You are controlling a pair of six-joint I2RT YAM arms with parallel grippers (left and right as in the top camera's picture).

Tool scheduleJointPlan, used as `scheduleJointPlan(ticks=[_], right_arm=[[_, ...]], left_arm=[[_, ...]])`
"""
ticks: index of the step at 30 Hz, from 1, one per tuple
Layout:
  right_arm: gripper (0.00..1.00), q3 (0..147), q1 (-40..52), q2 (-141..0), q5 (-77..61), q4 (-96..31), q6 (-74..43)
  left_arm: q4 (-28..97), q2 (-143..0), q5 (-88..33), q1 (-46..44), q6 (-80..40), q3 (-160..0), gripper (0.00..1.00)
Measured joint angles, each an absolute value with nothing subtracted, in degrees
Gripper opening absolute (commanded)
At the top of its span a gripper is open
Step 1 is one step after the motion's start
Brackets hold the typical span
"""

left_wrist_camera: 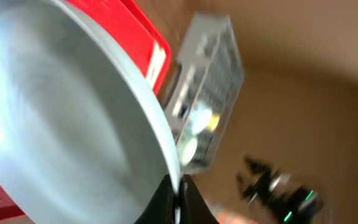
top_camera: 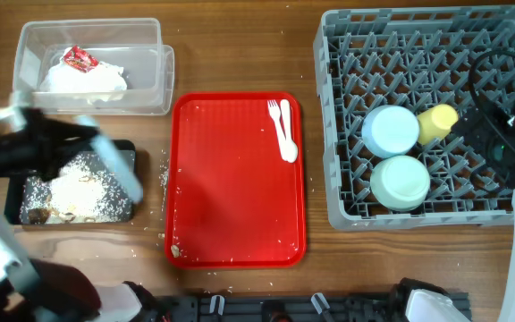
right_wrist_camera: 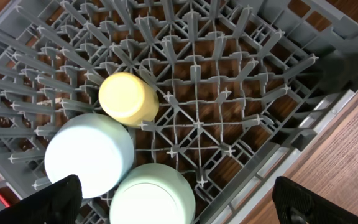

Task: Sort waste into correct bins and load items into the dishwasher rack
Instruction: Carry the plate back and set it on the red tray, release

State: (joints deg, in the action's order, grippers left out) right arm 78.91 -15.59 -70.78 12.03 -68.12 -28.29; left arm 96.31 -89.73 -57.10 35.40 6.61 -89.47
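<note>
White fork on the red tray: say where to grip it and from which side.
Probably at the tined head of the fork, where it seems to splay clear of the spoon beside it. Come straight down from above, closing across its narrow width, since it lies flat on the red tray.

Wooden tabletop (top_camera: 240, 45), brown. Lying directly on it:
- clear plastic tub (top_camera: 155, 80), far left corner
- black tray (top_camera: 12, 201), left, nearer than the tub
- red serving tray (top_camera: 231, 188), centre
- grey rack (top_camera: 329, 134), right
- pale crumbs (top_camera: 162, 179), scattered on bare wood between black tray and red serving tray
</note>
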Motion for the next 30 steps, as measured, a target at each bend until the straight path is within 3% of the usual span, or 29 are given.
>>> scheduleJointPlan(ticks=[4,8,15,20,26,27,29,30], right_arm=[[0.99,78.91,-15.59,-70.78,12.01,-68.14,-28.27],[1.00,78.91,-15.59,-70.78,12.01,-68.10,-28.27],[1.00,78.91,-15.59,-70.81,12.01,-68.14,-28.27],[1.00,78.91,-15.59,-70.83,12.01,-68.14,-28.27],[1.00,78.91,-15.59,-70.83,12.01,-68.12,-28.27],[1.00,78.91,-15.59,-70.83,12.01,-68.12,-28.27],[1.00,78.91,-15.59,-70.83,12.03,-68.12,-28.27],[1.00,78.91,-15.59,-70.83,12.01,-68.14,-28.27]], left_arm=[[95.83,-86.50,-56.77,21.37,6.44,-89.47,0.04],[85.21,-86.61,-53.49,3.73,-0.34,-89.41,0.04],[73.60,-90.08,-14.00,-28.14,-34.81,-89.43,0.04],[70.26,-100.18,1.52,-39.44,-48.27,-89.43,0.04],[64.53,-108.95,3.62,-44.93,-51.40,-89.43,0.05],[64.20,-109.71,3.64,-45.60,-51.57,-89.43,0.15],[64.10,-110.37,3.68,-46.52,-52.03,-89.43,0.47],[64.07,-110.39,3.92,-46.54,-51.86,-89.43,0.48]])
